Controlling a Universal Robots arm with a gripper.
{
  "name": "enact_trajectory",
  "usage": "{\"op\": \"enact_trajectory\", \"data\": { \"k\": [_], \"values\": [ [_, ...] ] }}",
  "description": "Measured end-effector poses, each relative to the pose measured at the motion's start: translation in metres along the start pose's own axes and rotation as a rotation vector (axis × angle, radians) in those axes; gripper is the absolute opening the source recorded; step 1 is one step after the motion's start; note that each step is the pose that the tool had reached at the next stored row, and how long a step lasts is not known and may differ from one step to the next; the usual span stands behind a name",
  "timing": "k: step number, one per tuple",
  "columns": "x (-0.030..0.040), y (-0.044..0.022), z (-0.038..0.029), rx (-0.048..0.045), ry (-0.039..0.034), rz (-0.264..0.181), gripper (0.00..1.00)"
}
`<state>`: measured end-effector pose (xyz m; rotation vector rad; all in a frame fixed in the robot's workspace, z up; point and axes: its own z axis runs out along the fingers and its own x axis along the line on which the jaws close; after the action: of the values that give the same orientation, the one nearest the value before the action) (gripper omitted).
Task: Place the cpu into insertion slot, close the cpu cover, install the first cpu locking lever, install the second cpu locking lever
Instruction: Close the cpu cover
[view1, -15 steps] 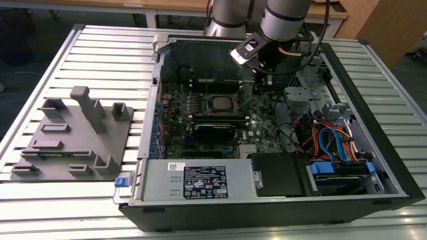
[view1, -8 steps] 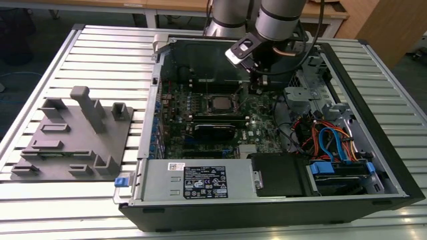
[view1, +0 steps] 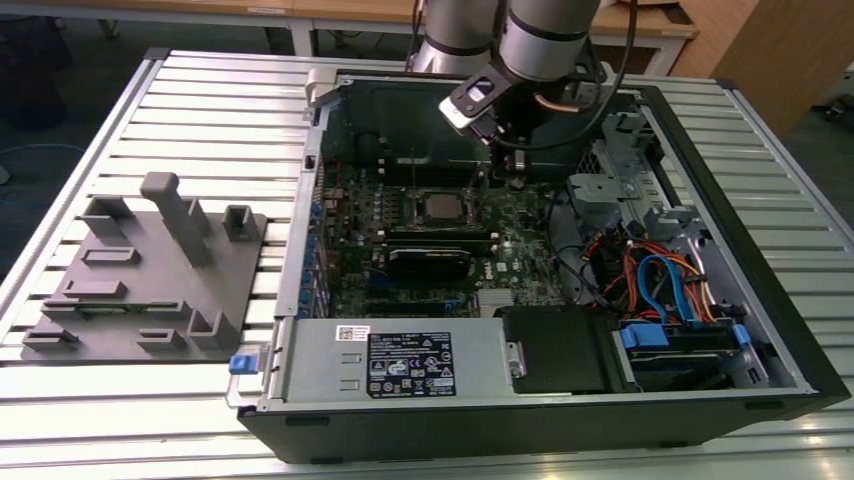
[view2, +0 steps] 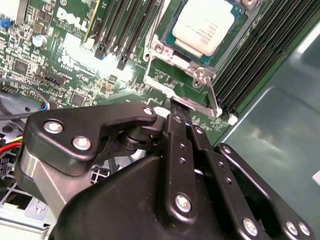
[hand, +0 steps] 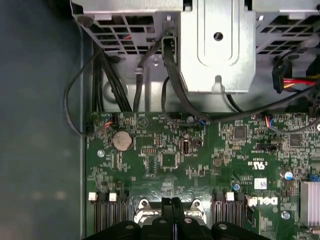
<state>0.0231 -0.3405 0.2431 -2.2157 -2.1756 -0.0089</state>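
End effector (view2: 181, 109) fingers pressed together, tips at socket edge, just beside thin locking lever (view2: 213, 97); hold on anything unclear. Cpu (view2: 207, 24) sits in insertion slot (view2: 186, 52), cpu cover (view2: 175, 61) apparently down. Lever probably stiff, springy, slippery; best gripped near free end.

Robotics lab: slatted aluminium worktable (view1: 94, 430) carrying an opened desktop computer case (view1: 534, 425), grey fixture tray (view1: 134, 300), robot arm (view1: 547, 35), wooden desks (view1: 354, 12) behind.

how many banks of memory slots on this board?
2. First bank sits beside the cpu, second bank on its opposite side. The claw may hide parts of both.
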Motion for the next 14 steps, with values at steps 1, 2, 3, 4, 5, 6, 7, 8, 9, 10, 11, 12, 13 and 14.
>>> {"op": "enact_trajectory", "data": {
  "k": [1,2,3,4,5,6,7,8,9,10,11,12,13,14],
  "values": [
    [0.0000,-0.0014,0.0000,0.0000,-0.0001,0.000,0.10],
    [-0.0001,-0.0029,0.0001,0.0000,-0.0001,0.000,0.10],
    [-0.0001,-0.0042,0.0001,0.0000,-0.0001,0.000,0.10],
    [-0.0001,-0.0056,0.0002,0.0001,-0.0001,0.000,0.10],
    [-0.0001,-0.0067,0.0002,0.0001,-0.0002,0.000,0.10],
    [-0.0002,-0.0076,0.0003,0.0001,-0.0002,0.000,0.10],
    [-0.0002,-0.0084,0.0003,0.0000,-0.0001,0.000,0.10],
    [-0.0002,-0.0092,0.0004,0.0001,-0.0001,0.000,0.10],
    [-0.0002,-0.0101,0.0004,0.0001,-0.0002,0.000,0.10],
    [-0.0002,-0.0110,0.0005,0.0000,-0.0001,0.000,0.10],
    [-0.0002,-0.0120,0.0006,0.0001,-0.0001,0.000,0.10],
    [-0.0003,-0.0130,0.0006,0.0001,-0.0002,0.000,0.10],
    [-0.0003,-0.0139,0.0007,0.0001,-0.0002,0.000,0.10],
    [-0.0003,-0.0147,0.0007,0.0000,-0.0001,0.000,0.10]
  ]
}}
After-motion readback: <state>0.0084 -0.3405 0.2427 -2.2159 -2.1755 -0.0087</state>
